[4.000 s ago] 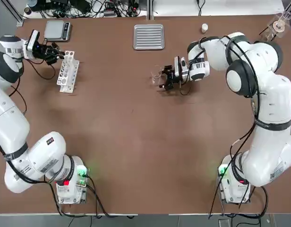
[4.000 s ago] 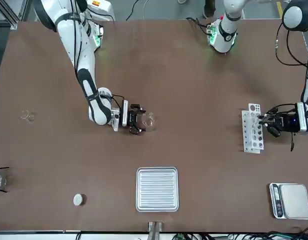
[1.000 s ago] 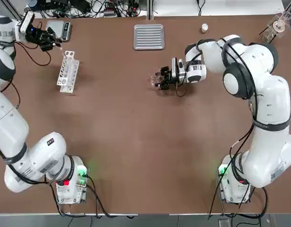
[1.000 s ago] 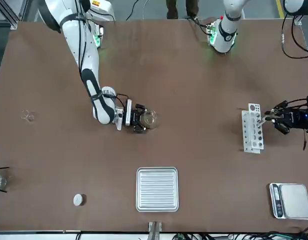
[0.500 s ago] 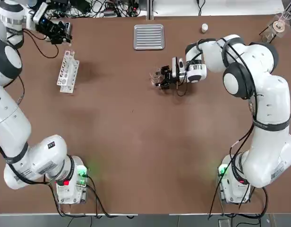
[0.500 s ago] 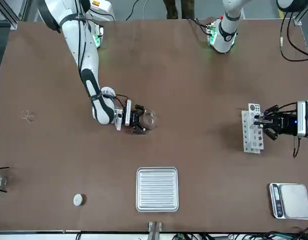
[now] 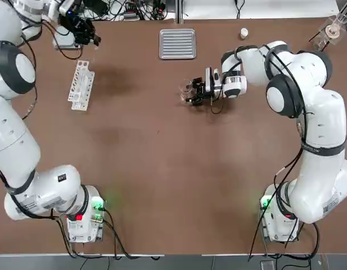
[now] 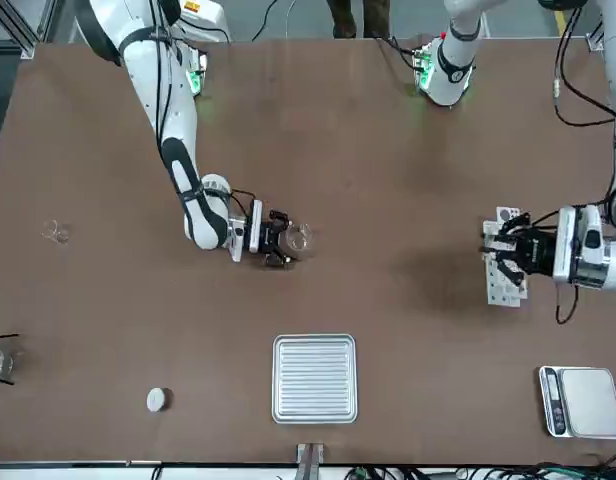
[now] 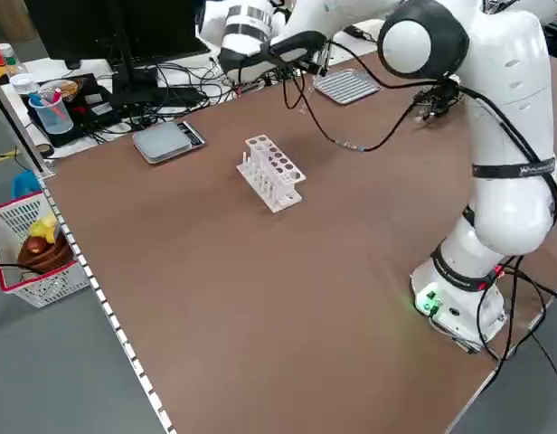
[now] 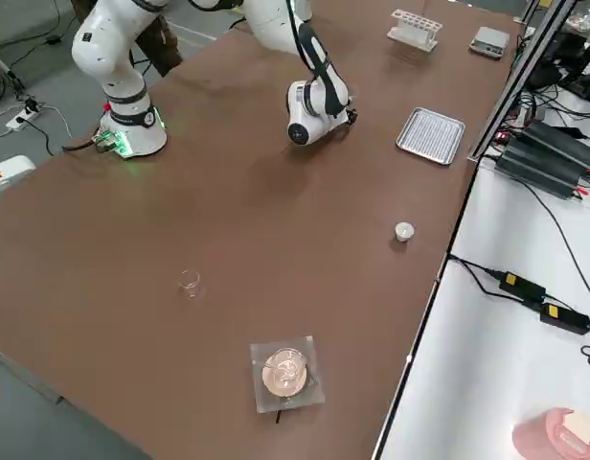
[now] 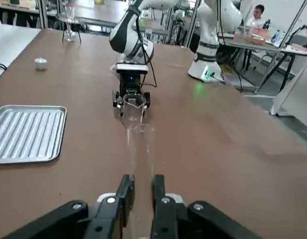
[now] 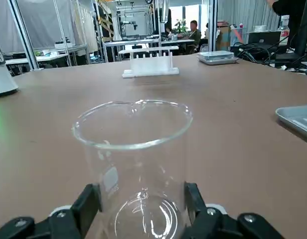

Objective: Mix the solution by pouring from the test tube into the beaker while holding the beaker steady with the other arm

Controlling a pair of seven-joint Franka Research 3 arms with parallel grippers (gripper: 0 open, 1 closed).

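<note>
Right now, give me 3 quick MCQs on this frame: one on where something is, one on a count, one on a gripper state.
1. Where is the beaker?
A. on the ridged tray
B. on the table between the right gripper's fingers
C. on the scale

2. How many test tubes does the left gripper carry?
A. none
B. one
C. three

3. How is the left gripper?
A. wide open above the rack
B. shut on the test tube
C. shut on the beaker

Answers:
1. B, the right gripper has a finger on each side of the beaker, which stands on the brown table, apart from the tray.
2. B, a single test tube shows between its fingers.
3. B, the left wrist view shows both fingers pressed on the tube, away from the white rack.
</note>
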